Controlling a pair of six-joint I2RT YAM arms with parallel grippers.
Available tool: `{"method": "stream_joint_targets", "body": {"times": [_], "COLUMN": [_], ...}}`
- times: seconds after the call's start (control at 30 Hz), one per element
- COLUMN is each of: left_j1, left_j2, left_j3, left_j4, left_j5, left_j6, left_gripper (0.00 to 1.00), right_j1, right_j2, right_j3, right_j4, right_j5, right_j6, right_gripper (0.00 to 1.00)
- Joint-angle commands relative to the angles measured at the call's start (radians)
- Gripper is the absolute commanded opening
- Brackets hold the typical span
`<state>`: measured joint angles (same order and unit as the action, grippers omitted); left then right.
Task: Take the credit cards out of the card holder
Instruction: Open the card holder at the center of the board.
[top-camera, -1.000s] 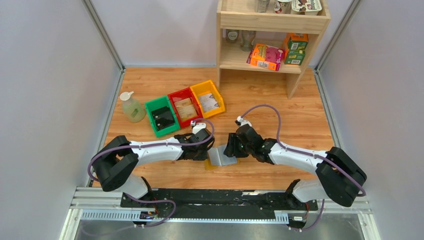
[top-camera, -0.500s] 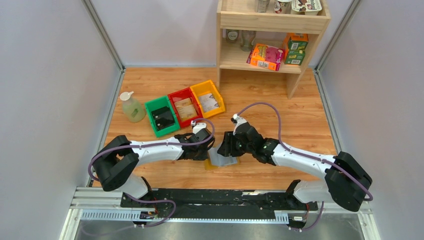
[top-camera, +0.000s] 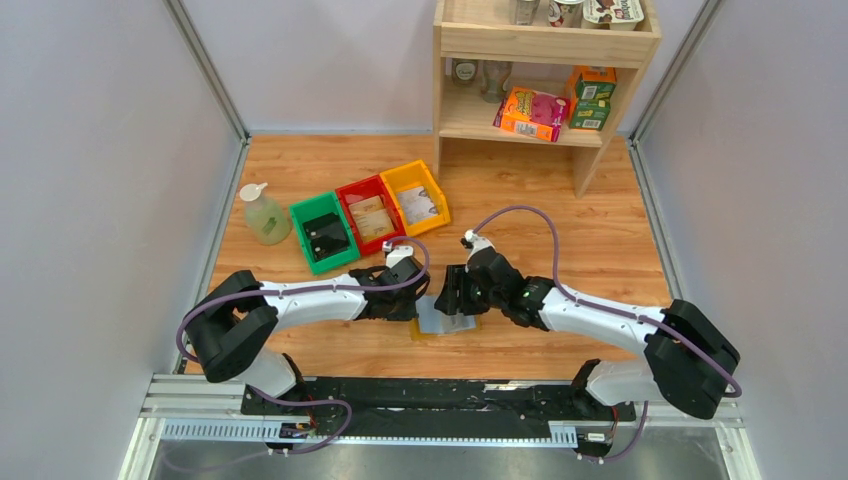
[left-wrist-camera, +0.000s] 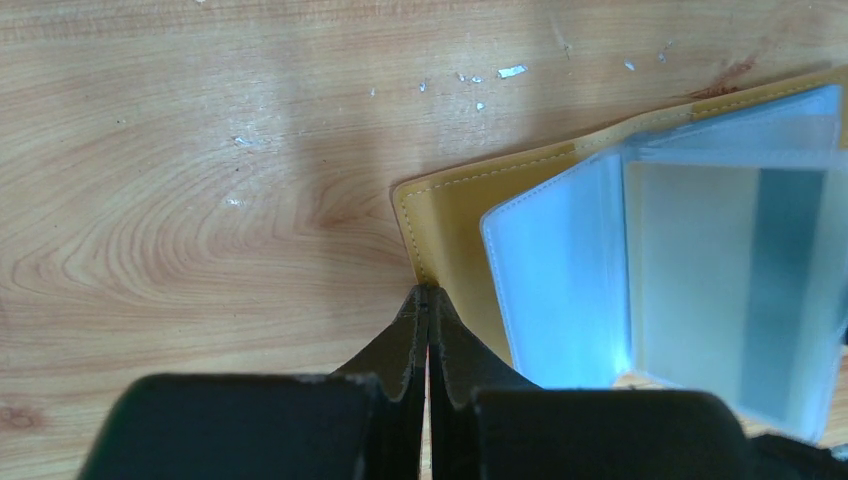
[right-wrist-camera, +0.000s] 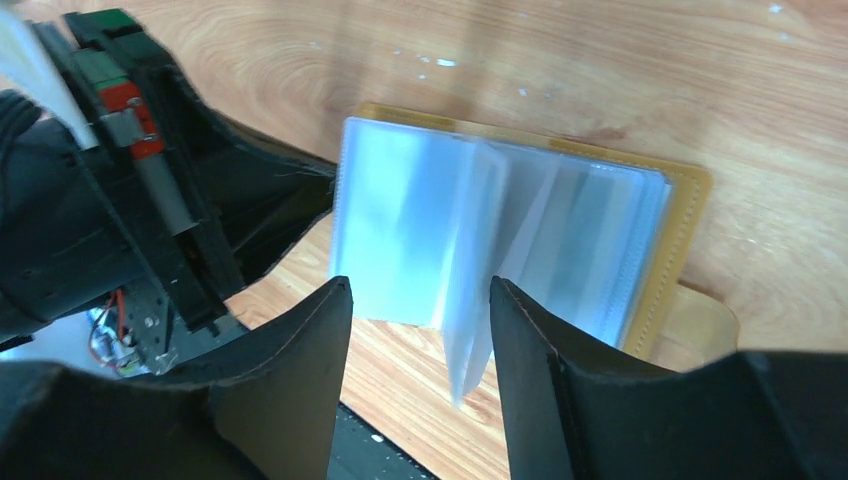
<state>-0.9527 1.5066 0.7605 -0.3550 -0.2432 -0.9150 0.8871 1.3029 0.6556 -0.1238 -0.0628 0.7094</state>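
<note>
currently touching the left edge of the open card holder (left-wrist-camera: 445, 215), with a striped credit card (left-wrist-camera: 745, 280) sleeved inside, at the near middle of the table (top-camera: 560, 215) with the left gripper (left-wrist-camera: 427, 297) closed, and straddling a raised clear sleeve (right-wrist-camera: 478, 240) with the right gripper (right-wrist-camera: 420, 290) parted, gripping nothing.

Green bin (top-camera: 303, 238), red bin (top-camera: 347, 214), yellow bin (top-camera: 440, 206), soap bottle (top-camera: 264, 217) on wooden table (top-camera: 540, 225); stocked shelf (top-camera: 545, 45) behind.

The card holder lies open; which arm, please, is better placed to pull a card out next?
Right, probably: the right gripper stands open over the clear sleeves, while the left gripper is shut at the card holder's yellow edge.
</note>
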Motion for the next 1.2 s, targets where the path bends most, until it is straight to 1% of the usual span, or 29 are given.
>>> {"method": "stream_joint_targets", "body": {"times": [0.0, 0.03, 0.07, 0.13, 0.17, 0.2, 0.3, 0.37, 0.4, 0.5, 0.63, 0.73, 0.83, 0.97, 1.03, 1.07, 1.1, 1.17], "left_j1": [0.002, 0.002, 0.000, 0.002, 0.002, 0.002, 0.002, 0.000, 0.000, 0.002, 0.002, 0.002, 0.002, 0.002, 0.000, 0.000, 0.000, 0.002], "left_j2": [-0.020, -0.025, -0.042, -0.075, -0.092, -0.120, -0.173, -0.207, -0.226, -0.238, -0.235, -0.224, -0.215, -0.209, -0.203, -0.201, -0.197, -0.186], "left_j3": [0.000, 0.000, -0.003, -0.012, -0.016, -0.021, -0.020, -0.009, 0.000, 0.031, 0.094, 0.117, 0.122, 0.134, 0.146, 0.146, 0.145, 0.142], "left_j4": [0.008, -0.001, -0.007, -0.021, -0.030, -0.036, -0.073, -0.084, -0.085, -0.076, -0.052, -0.038, -0.032, 0.010, 0.011, 0.016, 0.025, 0.040], "left_j5": [0.010, 0.002, -0.002, -0.019, -0.028, -0.036, -0.059, -0.058, -0.053, 0.002, 0.086, 0.108, 0.116, 0.173, 0.188, 0.191, 0.193, 0.190], "left_j6": [-0.004, -0.005, -0.007, -0.012, -0.015, -0.016, -0.018, -0.012, -0.010, 0.004, 0.018, 0.019, 0.016, 0.010, 0.011, 0.008, 0.005, -0.004], "left_gripper": [0.01, 0.03, 0.05, 0.12, 0.18, 0.20, 0.32, 0.40, 0.41, 0.43, 0.43, 0.43, 0.43, 0.43, 0.43, 0.43, 0.43, 0.41], "right_j1": [0.006, 0.006, 0.006, 0.006, 0.006, 0.004, 0.006, 0.004, 0.006, 0.006, 0.004, 0.004, 0.007, 0.007, 0.009, 0.009, 0.012, 0.022], "right_j2": [-0.024, -0.031, -0.036, -0.051, -0.059, -0.068, -0.089, -0.096, -0.096, -0.082, -0.053, -0.024, 0.004, 0.036, 0.055, 0.067, 0.081, 0.108], "right_j3": [0.032, 0.033, 0.035, 0.035, 0.033, 0.035, 0.038, 0.039, 0.039, 0.041, 0.038, 0.041, 0.041, 0.044, 0.044, 0.042, 0.042, 0.049], "right_j4": [-0.057, -0.068, -0.077, -0.092, -0.102, -0.103, -0.106, -0.103, -0.100, -0.097, -0.080, -0.054, -0.014, 0.001, 0.036, 0.055, 0.073, 0.088], "right_j5": [0.125, 0.139, 0.156, 0.179, 0.188, 0.195, 0.195, 0.195, 0.196, 0.193, 0.178, 0.138, 0.103, 0.101, 0.080, 0.028, 0.011, 0.004], "right_j6": [-0.005, -0.007, -0.010, -0.013, -0.016, -0.021, -0.033, -0.039, -0.041, -0.042, -0.039, -0.042, -0.033, -0.031, -0.030, -0.027, -0.021, -0.014], "right_gripper": [0.56, 0.57, 0.60, 0.68, 0.70, 0.73, 0.79, 0.81, 0.80, 0.75, 0.63, 0.55, 0.53, 0.49, 0.48, 0.48, 0.48, 0.47]}}
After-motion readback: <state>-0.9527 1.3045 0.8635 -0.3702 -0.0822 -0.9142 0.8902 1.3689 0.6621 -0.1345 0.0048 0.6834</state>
